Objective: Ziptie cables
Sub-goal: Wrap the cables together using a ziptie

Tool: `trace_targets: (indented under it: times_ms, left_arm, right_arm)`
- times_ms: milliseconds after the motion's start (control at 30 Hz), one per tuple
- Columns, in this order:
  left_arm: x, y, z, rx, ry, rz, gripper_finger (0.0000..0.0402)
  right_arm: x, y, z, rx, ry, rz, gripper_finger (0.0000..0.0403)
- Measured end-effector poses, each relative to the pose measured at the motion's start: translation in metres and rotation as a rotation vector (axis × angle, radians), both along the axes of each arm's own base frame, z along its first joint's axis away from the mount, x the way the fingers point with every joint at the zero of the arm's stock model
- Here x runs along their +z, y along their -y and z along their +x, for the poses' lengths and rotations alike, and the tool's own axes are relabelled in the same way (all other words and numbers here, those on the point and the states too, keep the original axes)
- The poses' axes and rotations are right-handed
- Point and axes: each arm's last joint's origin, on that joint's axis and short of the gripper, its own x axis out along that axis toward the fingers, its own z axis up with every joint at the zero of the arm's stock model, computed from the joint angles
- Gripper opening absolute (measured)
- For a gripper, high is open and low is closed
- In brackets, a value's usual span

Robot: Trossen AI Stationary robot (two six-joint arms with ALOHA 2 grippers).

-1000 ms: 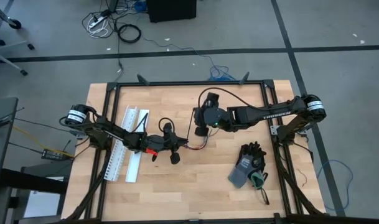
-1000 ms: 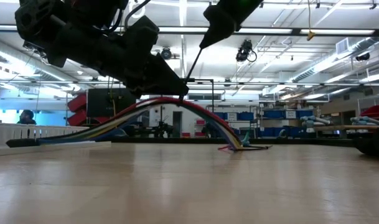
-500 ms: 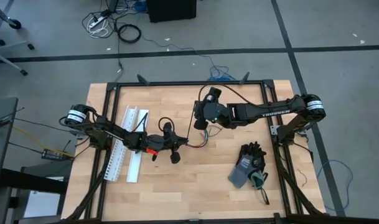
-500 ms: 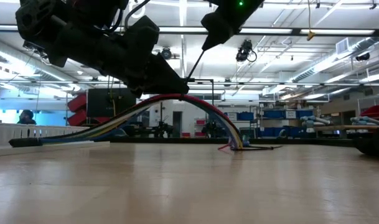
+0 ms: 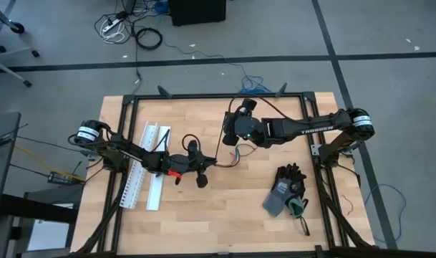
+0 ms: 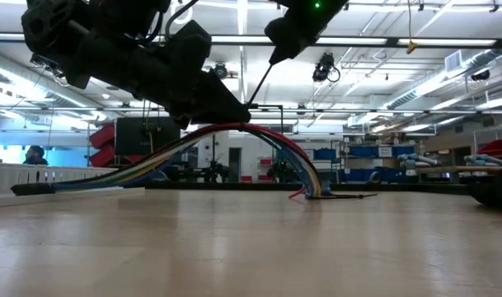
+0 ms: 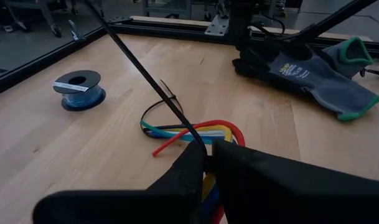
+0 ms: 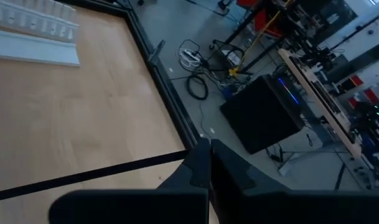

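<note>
Mid-task, I'd say: the cables [image 6: 234, 136] are up off the table [image 5: 225, 208] in an arch, pinched at the crest by the left gripper [image 6: 234, 115], fingers clenched on the bundle near mid-table. Both ends of the bundle trail down to the wood. The right gripper [image 6: 273, 58] sits above and just behind it, clamped on the tail of a ziptie [image 7: 145, 78], which runs as a taut black line down to the bundle right at the left fingertips. In the left wrist view a small black loop [image 7: 161, 109] lies round the wires close to their far end, so one tie looks threaded, possibly already cinching; can't tell if it's fully tight. A second tie I can't make out anywhere, so my guess is roughly halfway: finish pulling this one, then tie the other. Room: plenty of bare wood in front of the arms and between them and the near edge. Things to mind: a grey glove [image 5: 286, 190] on the right side near the frame rail, a white slotted channel [image 5: 142, 172] lying under the left arm, a small spool of blue wire [image 7: 79, 89] off to one side of the bundle. The right arm has free space to pull back toward the far edge; the black frame [image 5: 218, 95] is the limit there.
</note>
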Motion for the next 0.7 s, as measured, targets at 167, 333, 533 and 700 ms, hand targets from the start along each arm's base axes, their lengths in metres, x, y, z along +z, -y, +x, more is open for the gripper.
trace_targets:
  times_ms: [167, 333, 533, 700]
  left_arm:
    - [-0.004, 0.001, -0.001, -0.009, -0.027, 0.004, 0.0019]
    - [-0.003, 0.001, -0.001, -0.008, -0.021, 0.004, 0.0011]
    - [-0.002, 0.000, -0.001, 0.036, -0.010, 0.019, 0.0000]
    - [-0.005, -0.003, -0.003, 0.106, -0.037, 0.051, 0.0000]
  right_arm:
    - [-0.001, -0.004, 0.003, 0.137, 0.030, 0.109, 0.0000]
    - [-0.006, -0.010, 0.003, 0.287, 0.054, 0.329, 0.0005]
    - [-0.017, -0.012, -0.002, 0.333, 0.045, 0.634, 0.0042]
    - [-0.033, -0.018, -0.016, 0.254, -0.114, 0.837, 0.0098]
